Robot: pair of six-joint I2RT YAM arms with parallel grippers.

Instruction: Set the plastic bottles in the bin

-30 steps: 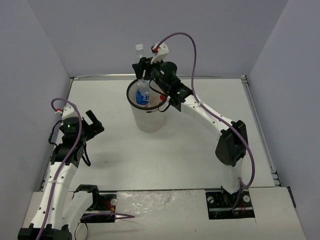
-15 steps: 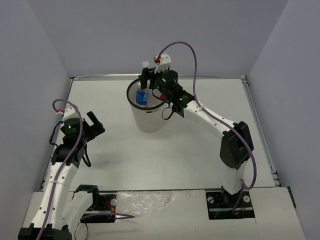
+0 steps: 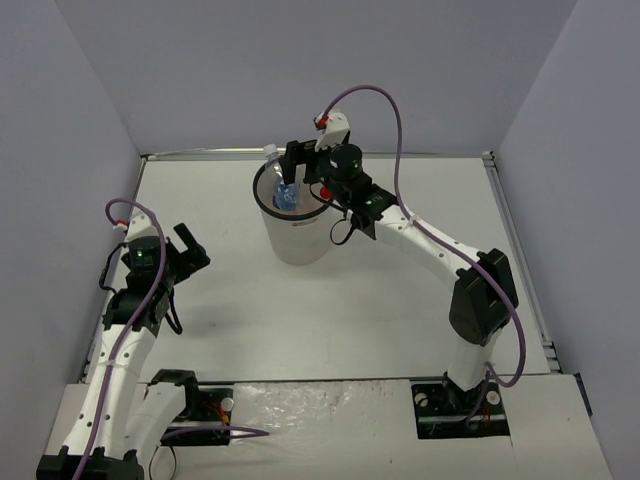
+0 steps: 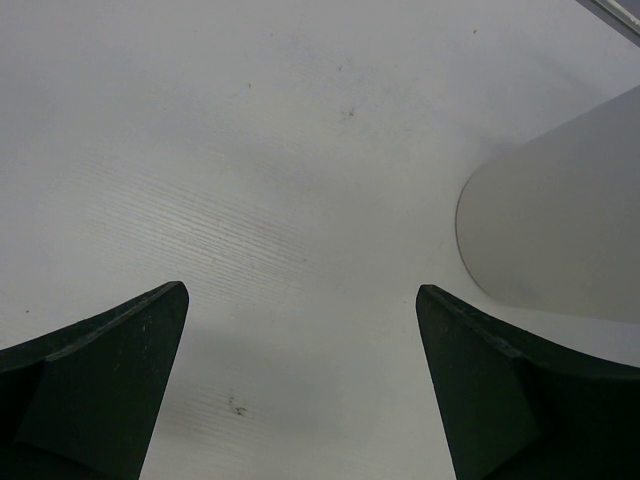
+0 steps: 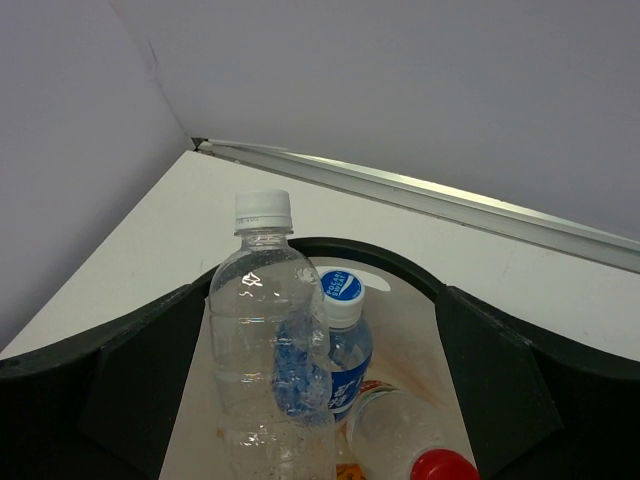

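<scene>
Plain clear bottle (image 5: 262,330) is seen upright at the mouth of the bin (image 3: 296,240), between the wide-spread fingers of the right gripper (image 5: 320,300). A gap is shown on one side, so nothing is gripped. Blue-labelled bottle (image 5: 345,345) and red-capped bottle (image 5: 405,435) are seen inside the bin. Left gripper (image 4: 300,385) is held fully open and empty over the surface (image 4: 250,150), well left of the bin.

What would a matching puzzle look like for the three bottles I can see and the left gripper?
1 white-capped bottle
2 blue-capped bottle
3 red-capped bottle
4 left gripper

A open above the table
B between the right gripper's open fingers
C deep in the bin, cap at the picture's bottom edge
D cap up in the bin

Pairs: 1-B, 2-D, 3-C, 4-A
</scene>
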